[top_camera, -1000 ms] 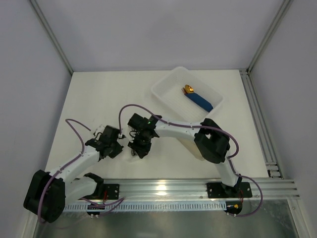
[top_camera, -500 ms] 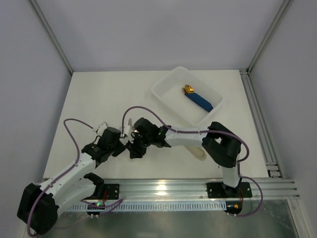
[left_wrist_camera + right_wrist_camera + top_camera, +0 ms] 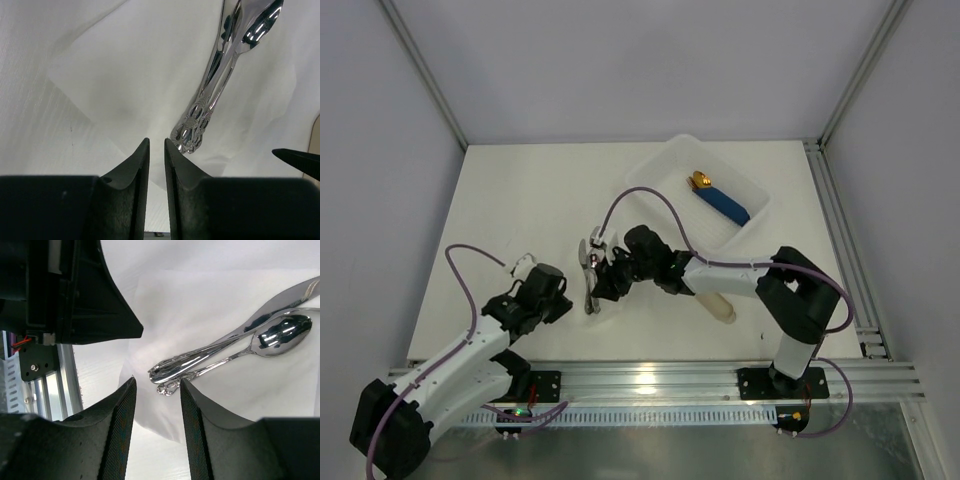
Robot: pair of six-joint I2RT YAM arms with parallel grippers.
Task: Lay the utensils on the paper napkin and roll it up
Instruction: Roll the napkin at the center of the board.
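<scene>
Left wrist view: the left gripper [image 3: 156, 142] has its fingers all but together, with a thin slit between them and nothing in it. It sits low over the near part of the napkin [image 3: 125, 75]. Just ahead, touching neither finger, the utensils [image 3: 207, 102] lie bunched on the paper, handle ends toward the camera. In the right wrist view, the right gripper [image 3: 157, 381] has its fingers apart and empty, the handle ends just beyond its tips; a spoon and a knife show there. Placing looks done, so the step in hand is likely the roll. That calls for pinching a napkin edge off the table [image 3: 30, 140], lifting it over the utensils and turning, without dragging the thin sheet or scattering the bunch.
</scene>
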